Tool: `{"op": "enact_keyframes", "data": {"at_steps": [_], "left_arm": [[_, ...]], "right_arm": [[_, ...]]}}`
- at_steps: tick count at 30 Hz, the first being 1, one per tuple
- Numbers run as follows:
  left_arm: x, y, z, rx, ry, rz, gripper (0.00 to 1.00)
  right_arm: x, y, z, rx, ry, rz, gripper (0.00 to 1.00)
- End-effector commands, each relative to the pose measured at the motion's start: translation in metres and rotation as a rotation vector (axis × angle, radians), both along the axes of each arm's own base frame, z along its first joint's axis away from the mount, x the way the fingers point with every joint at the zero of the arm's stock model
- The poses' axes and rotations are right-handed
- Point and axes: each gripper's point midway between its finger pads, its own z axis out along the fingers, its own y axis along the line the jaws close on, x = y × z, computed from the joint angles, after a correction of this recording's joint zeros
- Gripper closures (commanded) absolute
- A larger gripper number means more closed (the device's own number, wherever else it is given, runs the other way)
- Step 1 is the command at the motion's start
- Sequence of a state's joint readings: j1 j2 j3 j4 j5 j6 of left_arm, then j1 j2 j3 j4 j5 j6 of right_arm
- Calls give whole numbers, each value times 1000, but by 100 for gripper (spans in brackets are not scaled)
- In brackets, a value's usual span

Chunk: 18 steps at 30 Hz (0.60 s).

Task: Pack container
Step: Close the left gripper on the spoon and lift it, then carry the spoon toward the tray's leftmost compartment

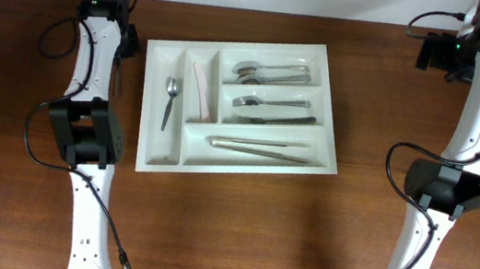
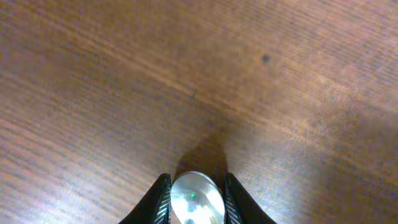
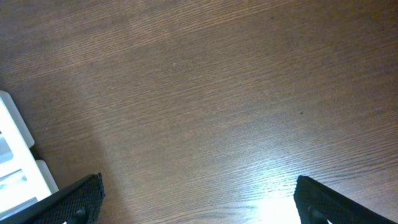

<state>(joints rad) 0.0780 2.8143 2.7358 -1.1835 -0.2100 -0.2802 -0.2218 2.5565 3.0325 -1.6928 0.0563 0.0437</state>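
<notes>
The container [image 1: 150, 146] is a large white cutlery tray lying in the middle of the brown table. It holds a spoon [image 1: 170, 97] in its leftmost narrow slot and a pink item [image 1: 201, 88] in the slot beside it. The long slots hold spoons [image 1: 271, 72], forks [image 1: 271, 111] and long thin utensils [image 1: 262, 147]. My left gripper [image 1: 123, 63] hangs just left of the tray. In the left wrist view this gripper [image 2: 196, 186] is shut on the bowl of a shiny spoon [image 2: 196, 200] above bare wood. My right gripper [image 1: 436, 54] is at the far right, open and empty [image 3: 199, 186].
A corner of the tray [image 3: 15, 155] shows at the left edge of the right wrist view, well away from the wide-apart fingers [image 3: 81, 199]. Both arm bases [image 1: 87, 133] [image 1: 452, 186] stand on either side of the tray. Cables loop beside each arm.
</notes>
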Motion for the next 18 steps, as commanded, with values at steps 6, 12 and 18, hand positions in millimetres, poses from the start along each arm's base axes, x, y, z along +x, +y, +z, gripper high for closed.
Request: {"op": "enact_keyframes", "data": {"at_steps": [6, 12, 18], "left_arm": [[4, 4, 70, 24, -94, -33, 98], [0, 7, 73, 43, -81, -26, 98], [-21, -5, 64, 24, 15, -45, 98]], "right_arm": [[-3, -1, 4, -11, 3, 5, 1], [-3, -1, 4, -11, 3, 5, 1], [-3, -1, 4, -11, 3, 5, 1]]}}
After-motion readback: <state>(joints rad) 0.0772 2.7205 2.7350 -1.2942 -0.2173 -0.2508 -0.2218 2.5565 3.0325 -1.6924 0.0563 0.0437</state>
